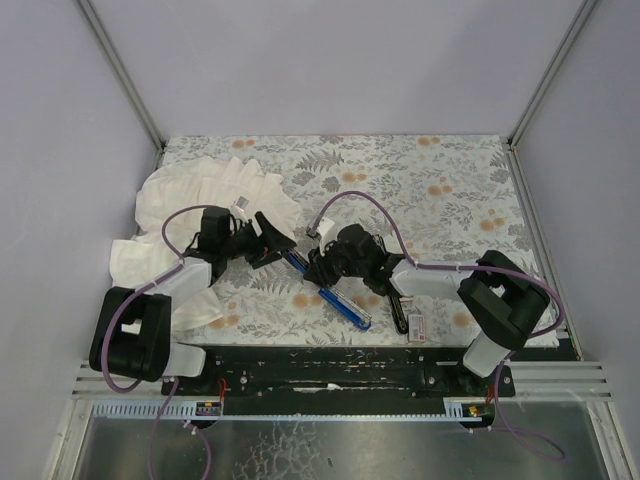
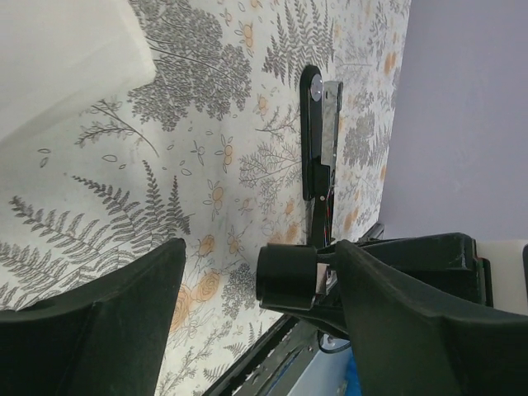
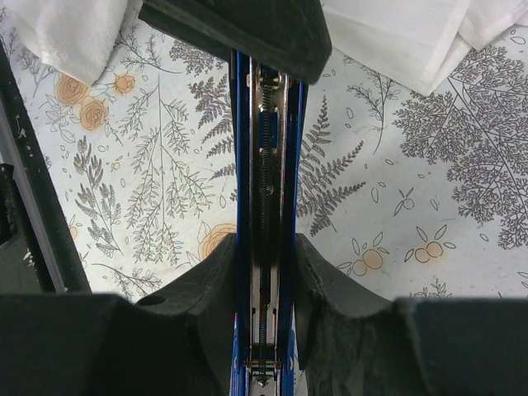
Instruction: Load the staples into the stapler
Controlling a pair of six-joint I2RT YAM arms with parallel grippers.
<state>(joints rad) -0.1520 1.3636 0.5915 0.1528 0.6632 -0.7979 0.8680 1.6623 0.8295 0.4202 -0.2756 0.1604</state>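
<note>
Fingers (image 3: pixel 202 289) of the right gripper (image 3: pixel 264 252) are clamped on the blue sides of the stapler (image 3: pixel 266 165). It lies open mid-table, slanting from beside the left gripper (image 1: pixel 270 245) toward the near edge, with its metal channel and spring facing up. The left gripper's jaws stand apart with the stapler's far end seen between them, and one dark finger (image 3: pixel 239 29) hangs over it. No staple strip can be picked out in any view. The small white box with the red label (image 1: pixel 417 328) sits near the front edge, just past the stapler's near tip. The step in hand looks like steadying the open channel for loading. It should go best if the right grip holds the channel level and the left comes in along the channel's line, not across it, so a strip can drop between the rails. Room is tight on the left, where the white cloth (image 1: pixel 200 195) is bunched just behind the left gripper. The black rail (image 1: pixel 330 360) bounds the near side, and open patterned table (image 1: pixel 440 190) lies toward the back right.
</note>
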